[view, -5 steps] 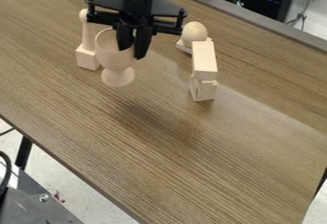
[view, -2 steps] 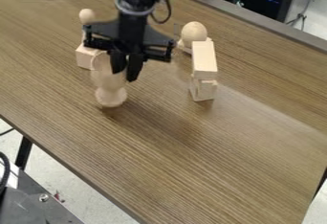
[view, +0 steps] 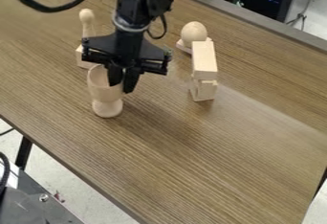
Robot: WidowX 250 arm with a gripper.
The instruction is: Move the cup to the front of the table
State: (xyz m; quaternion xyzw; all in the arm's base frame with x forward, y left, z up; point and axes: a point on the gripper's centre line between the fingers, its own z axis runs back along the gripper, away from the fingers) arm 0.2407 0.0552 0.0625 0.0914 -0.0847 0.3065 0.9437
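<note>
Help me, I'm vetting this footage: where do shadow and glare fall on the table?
Camera view: a soft, dark shadow lies on the brown wood-grain table, right of the pale goblet-shaped cup; a whitish sheen spreads right of the stacked pale wooden blocks.

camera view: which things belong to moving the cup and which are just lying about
in the job:
- cup
- gripper
- table

just lying about:
- round-topped wooden peg
- wooden egg shape
- stacked wooden blocks

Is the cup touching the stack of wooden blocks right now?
Apart. The camera view shows a wide stretch of bare table between the cup and the stack of wooden blocks.
</note>
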